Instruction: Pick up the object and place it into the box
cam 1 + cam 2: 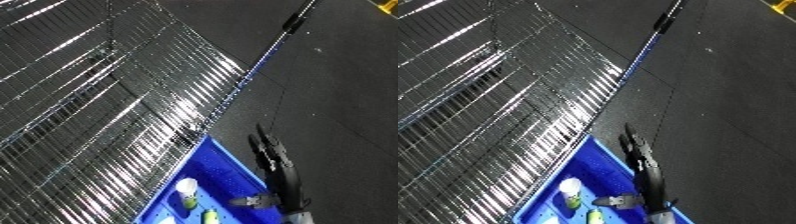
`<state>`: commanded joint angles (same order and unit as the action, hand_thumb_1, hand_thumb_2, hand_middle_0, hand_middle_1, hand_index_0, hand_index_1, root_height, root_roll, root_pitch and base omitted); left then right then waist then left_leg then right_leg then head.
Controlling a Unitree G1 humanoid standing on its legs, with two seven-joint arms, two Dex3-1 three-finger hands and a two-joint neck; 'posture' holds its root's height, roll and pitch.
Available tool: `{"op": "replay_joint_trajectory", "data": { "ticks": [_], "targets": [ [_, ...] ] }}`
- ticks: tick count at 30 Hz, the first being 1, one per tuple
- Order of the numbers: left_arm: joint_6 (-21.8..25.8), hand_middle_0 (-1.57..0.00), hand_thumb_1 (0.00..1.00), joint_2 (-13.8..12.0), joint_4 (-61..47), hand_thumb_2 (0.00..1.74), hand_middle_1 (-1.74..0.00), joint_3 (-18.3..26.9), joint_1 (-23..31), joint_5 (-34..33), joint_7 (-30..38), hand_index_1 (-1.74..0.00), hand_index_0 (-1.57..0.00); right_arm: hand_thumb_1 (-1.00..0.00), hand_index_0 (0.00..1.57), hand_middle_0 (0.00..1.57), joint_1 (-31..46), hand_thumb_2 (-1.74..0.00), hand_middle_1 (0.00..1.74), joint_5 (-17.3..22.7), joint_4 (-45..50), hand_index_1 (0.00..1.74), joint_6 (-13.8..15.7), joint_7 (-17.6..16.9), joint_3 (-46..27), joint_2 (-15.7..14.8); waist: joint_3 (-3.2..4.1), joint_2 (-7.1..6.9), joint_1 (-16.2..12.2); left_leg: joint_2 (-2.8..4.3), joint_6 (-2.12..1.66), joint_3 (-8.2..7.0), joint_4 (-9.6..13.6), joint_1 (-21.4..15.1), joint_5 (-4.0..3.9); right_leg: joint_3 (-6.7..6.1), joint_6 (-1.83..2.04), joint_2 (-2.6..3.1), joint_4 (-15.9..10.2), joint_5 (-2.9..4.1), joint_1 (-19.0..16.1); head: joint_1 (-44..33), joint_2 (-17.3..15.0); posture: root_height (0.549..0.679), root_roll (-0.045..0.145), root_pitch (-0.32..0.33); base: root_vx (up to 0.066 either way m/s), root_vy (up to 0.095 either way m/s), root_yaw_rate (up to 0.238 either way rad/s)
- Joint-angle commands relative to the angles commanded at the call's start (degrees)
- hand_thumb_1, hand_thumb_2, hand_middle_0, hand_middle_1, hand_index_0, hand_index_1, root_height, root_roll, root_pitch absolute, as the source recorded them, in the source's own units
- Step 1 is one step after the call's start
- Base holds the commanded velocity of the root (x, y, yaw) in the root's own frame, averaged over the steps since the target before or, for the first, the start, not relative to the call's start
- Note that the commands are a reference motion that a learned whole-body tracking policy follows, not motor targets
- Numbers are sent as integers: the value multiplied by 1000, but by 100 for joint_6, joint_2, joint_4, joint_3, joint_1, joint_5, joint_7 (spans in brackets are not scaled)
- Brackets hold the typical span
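The blue bin (pixel 224 161) sits at the bottom of the tilted view, against the wire shelf. Inside it lies a bottle with a white cap and a green body (pixel 187 191), and a small yellow-green item (pixel 210 216) lies lower down. My right hand (pixel 274 162) reaches up from the lower edge over the bin's right rim, fingers straight and close together, holding nothing that I can see. A small grey piece (pixel 620 201) shows beside the wrist, over the bin; I cannot tell what it is. My left hand is out of sight.
A shiny wire shelf (pixel 107 100) fills the left and middle of the view, its edge running diagonally to the upper right. Dark floor (pixel 338 90) lies to the right. A yellow mark (pixel 387 7) shows in the top right corner.
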<state>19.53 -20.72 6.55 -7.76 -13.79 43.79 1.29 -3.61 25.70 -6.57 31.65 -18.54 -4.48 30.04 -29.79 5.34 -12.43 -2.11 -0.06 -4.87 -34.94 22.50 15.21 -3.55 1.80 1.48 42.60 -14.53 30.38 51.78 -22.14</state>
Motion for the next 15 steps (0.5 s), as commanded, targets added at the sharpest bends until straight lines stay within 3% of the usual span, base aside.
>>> {"op": "replay_joint_trajectory", "data": {
  "ticks": [5, 10, 15],
  "targets": [
    [-17, -1570, 1000, -12, -21, 1740, -1740, 27, 57, 12, -59, -1740, -1570, 0, 0, 0, 25, 0, 0, -273, 218, 0, -137, 218, 86, -35, 0, -58, 79, -1, -12, 46, 12, -24, -20, 33, -7, -24, -44, -9, -91, -354, -81, 644, 97, 72, 4, -22, 103],
    [-71, -1570, 1000, -41, -28, 1740, -1740, -35, 16, -1, -138, -1740, -1570, 0, 0, 0, -171, 0, 0, -756, 524, 0, -366, 88, 322, 41, 1, -134, 250, -25, -18, 142, 6, 27, -53, 87, -9, -32, -42, -11, -119, -780, -203, 644, 95, 69, -11, -58, 179],
    [-132, -1570, 1000, -37, -8, 1740, -1740, -91, -63, -58, -110, -1740, -1570, 0, 0, 0, -495, 0, 0, -696, 591, 0, -640, 276, 545, 43, 1, -194, 430, -59, -27, 242, -91, 119, -42, 171, -19, -74, -5, -21, -137, -1254, -432, 643, 93, 62, 12, -53, 152]
  ]
}}
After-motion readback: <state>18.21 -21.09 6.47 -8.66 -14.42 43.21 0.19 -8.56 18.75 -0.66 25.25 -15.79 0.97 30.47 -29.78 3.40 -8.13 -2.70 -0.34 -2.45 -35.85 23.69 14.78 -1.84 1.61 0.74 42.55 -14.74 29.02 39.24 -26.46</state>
